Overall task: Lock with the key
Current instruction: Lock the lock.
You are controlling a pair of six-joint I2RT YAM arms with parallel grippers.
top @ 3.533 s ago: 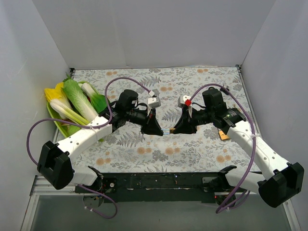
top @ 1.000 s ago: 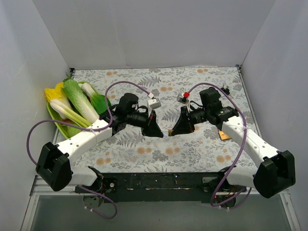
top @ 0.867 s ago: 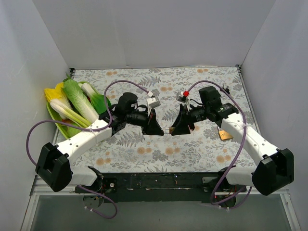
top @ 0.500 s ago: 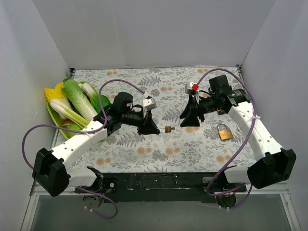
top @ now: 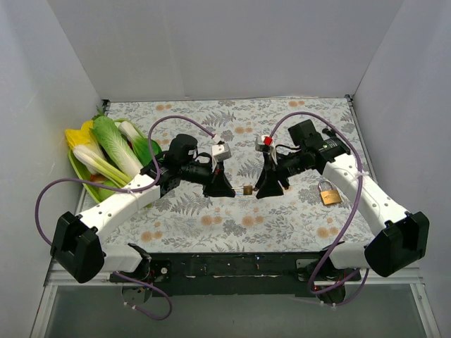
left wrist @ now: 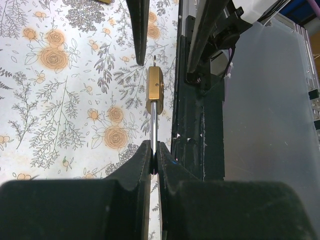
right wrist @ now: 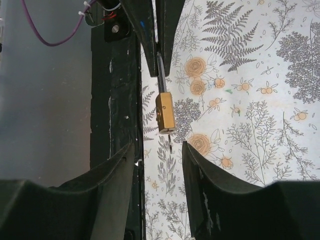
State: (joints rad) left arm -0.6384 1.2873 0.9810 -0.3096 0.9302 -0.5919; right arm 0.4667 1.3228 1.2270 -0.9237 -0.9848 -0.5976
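My left gripper (top: 230,190) is shut on the steel shackle of a small brass padlock (top: 247,189) and holds it level above the floral table. In the left wrist view the gripper (left wrist: 154,157) pinches the shackle and the padlock body (left wrist: 154,89) points away. A thin dark stem (right wrist: 170,143) sticks out of the lock's far end; I cannot tell whether it is the key. My right gripper (top: 260,191) is open and faces the lock. In the right wrist view its jaws (right wrist: 158,147) stand apart just short of the padlock (right wrist: 165,112) and touch nothing.
A larger brass padlock (top: 328,192) lies on the table under the right forearm. A green tray (top: 83,182) of cabbages stands at the left edge. The black base rail (top: 232,267) runs along the near edge. White walls close in three sides.
The right gripper let go at the lock, pulled back to the right and opened, then came back toward the lock's end. The left gripper kept hold of the small padlock.
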